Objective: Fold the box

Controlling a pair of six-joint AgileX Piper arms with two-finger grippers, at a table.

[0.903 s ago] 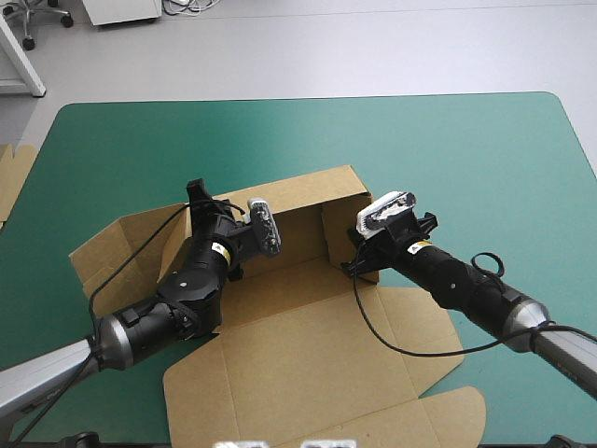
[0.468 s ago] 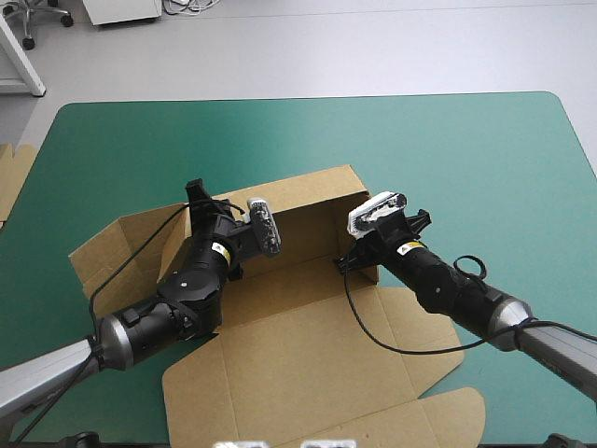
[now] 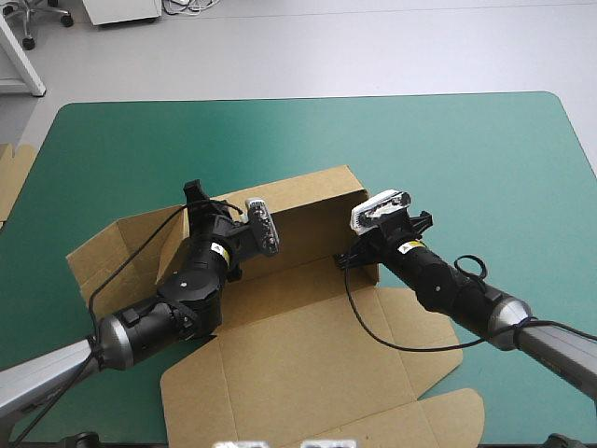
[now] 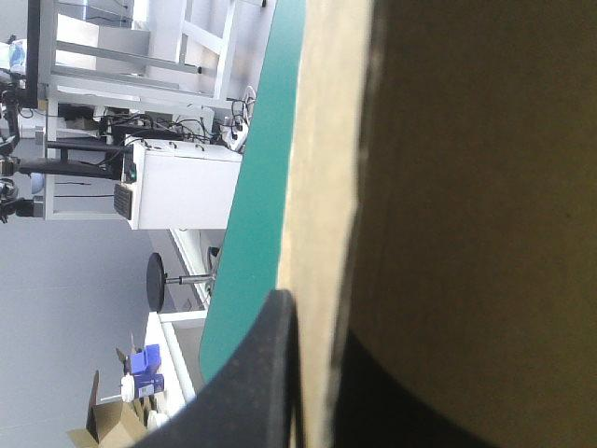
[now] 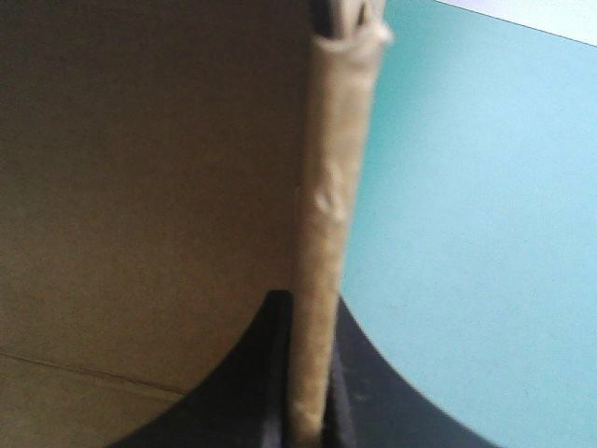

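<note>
The box (image 3: 298,345) was laid in the middle of the table (image 3: 466,149), with its lid (image 3: 280,373) flat at the near side. Its long side was run from left to right. 1 side wall was stood up at each end.

The left hand (image 4: 326,322) was pinched almost shut on the back wall, near its left end. The right hand (image 5: 308,308) was pinched the same way on the right wall. So each wall was already held inside its own hand, and neither hand was placed nearer.

The back wall (image 3: 308,201) was raised.

The pinch was shown only in the wrist views. The whole box was seen only from above.
</note>
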